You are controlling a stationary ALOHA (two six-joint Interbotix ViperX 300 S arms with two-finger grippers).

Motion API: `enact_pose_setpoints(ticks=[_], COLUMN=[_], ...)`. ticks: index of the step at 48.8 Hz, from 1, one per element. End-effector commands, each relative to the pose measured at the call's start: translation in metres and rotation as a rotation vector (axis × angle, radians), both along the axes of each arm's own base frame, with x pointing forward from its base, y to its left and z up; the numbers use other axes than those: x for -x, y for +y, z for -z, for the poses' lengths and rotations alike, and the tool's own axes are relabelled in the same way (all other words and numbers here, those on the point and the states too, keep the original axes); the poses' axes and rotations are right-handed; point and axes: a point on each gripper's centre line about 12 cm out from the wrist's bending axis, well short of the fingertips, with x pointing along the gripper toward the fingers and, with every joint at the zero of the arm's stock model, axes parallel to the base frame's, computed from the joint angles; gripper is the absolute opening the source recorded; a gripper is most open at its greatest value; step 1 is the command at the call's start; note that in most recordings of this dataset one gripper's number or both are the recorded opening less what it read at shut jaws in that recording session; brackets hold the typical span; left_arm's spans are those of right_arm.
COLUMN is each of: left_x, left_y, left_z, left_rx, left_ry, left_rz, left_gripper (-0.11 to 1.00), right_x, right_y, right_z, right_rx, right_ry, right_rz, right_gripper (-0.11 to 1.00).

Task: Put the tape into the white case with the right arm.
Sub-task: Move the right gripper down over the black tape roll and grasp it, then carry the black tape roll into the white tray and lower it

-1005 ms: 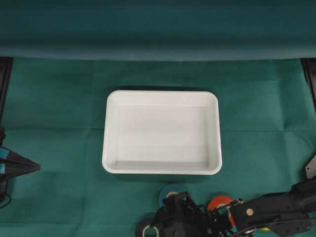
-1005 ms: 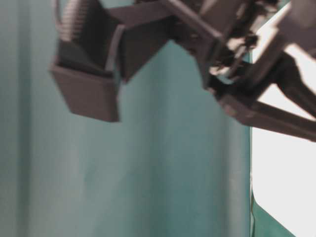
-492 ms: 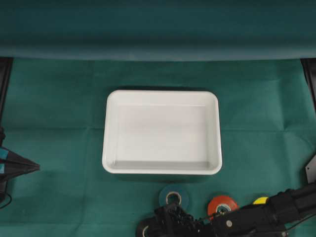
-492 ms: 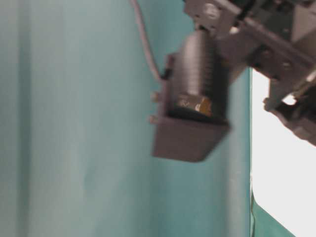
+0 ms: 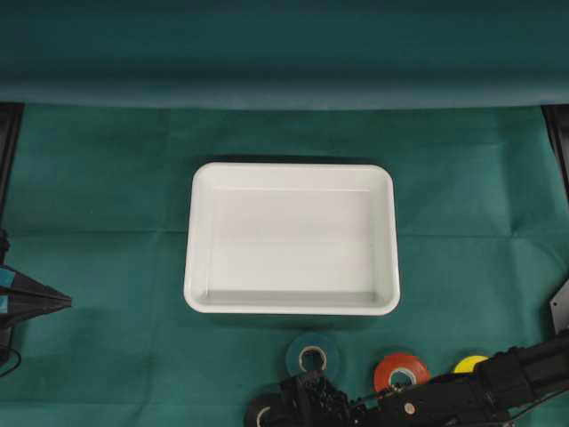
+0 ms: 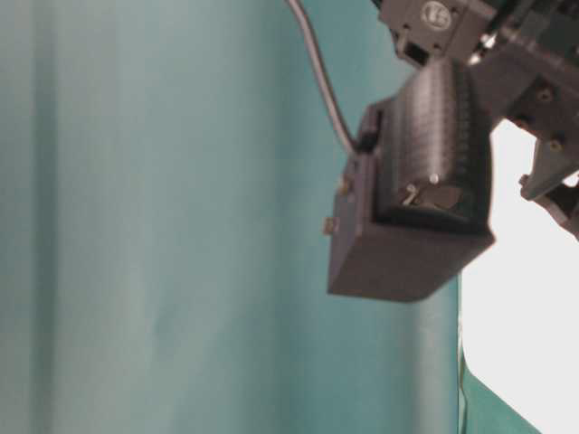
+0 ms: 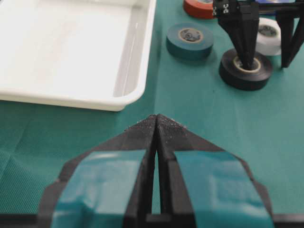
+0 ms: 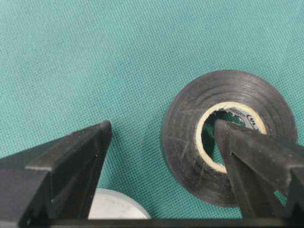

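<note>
Black tape (image 8: 228,137) flat on table (image 8: 95,57), apart from white case (image 7: 71,52). Right tool (image 8: 161,142) spread wide, one finger (image 8: 247,152) inside roll's core, nothing clenched. Left tool (image 7: 156,124) pinched together, empty.

Four cameras, one green table

One camera looks straight down from high up. One sits low and close, partly blocked by the black right arm (image 6: 412,217). One rides on the left gripper (image 7: 156,124), looking across the cloth. One rides on the right gripper (image 8: 161,130), very near. Both see the black tape (image 7: 245,70) (image 8: 227,135). The top and left cameras share the white case (image 5: 292,238) (image 7: 71,52).
</note>
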Motion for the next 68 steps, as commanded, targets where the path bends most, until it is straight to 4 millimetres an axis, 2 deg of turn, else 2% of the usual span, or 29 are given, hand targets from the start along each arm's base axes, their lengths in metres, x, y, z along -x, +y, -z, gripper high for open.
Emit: enact_pose_setpoints(ticks=[1,9,15,30,42,47,60,68], left_x=[-0.001,-0.001,-0.001,-0.001,-0.001,-0.001,-0.001,-0.001], left_y=[0.0,0.0,0.0,0.0,0.0,0.0,0.0,0.0], left_z=[-0.006,-0.006,-0.006,-0.006,-0.006,-0.006,-0.006,-0.006], left_rx=[0.001,0.001,0.001,0.001,0.001,0.001,0.001,0.001], left_ry=[-0.014,-0.015,-0.014,-0.014,-0.015,-0.014,-0.015,-0.014], left_rz=[0.0,-0.002,-0.002,-0.002,-0.002,-0.002,-0.002,-0.002], left_gripper=[0.0,0.0,0.0,0.0,0.0,0.0,0.0,0.0], right_x=[-0.009,-0.011,-0.011,-0.01,-0.011,-0.012,-0.013,-0.018], right_y=[0.001,0.001,0.0,-0.001,0.004,0.005,0.006,-0.008], right_z=[-0.017,-0.019,-0.02,-0.026,-0.068,-0.077,-0.076,-0.078], right_rx=[-0.013,-0.015,-0.015,-0.012,-0.029,-0.03,-0.028,-0.02], right_ry=[-0.047,-0.053,-0.055,-0.048,-0.094,-0.101,-0.097,-0.105], right_rz=[0.002,0.003,0.007,0.01,0.012,0.011,0.009,0.035], right_gripper=[0.68,0.2,0.01,0.0,0.0,0.0,0.0,0.0])
